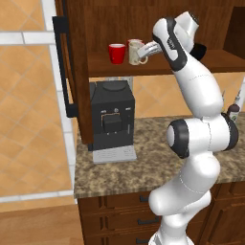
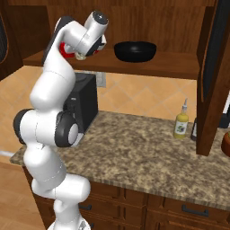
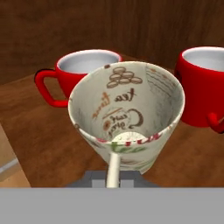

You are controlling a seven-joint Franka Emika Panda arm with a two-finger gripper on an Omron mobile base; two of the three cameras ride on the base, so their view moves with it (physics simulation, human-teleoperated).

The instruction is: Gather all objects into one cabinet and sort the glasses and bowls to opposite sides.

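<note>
On the cabinet (image 1: 158,67) shelf, gripper (image 1: 149,49) clamped on cream-white mug (image 3: 127,113), tilted, red mugs (image 3: 87,72) at 10 and 2 o'clock; level it, lower between them, away from black bowl (image 2: 134,50).

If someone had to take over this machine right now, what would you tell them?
Gripper: up at the cabinet shelf, shut on the cream-white mug, which looks tilted.
Two red mugs stand just behind it on the shelf's left part.
Black bowl sits further right on the same shelf.
Done: everything is in one cabinet.
Left: set the mug down by the red ones, release, withdraw.
</note>
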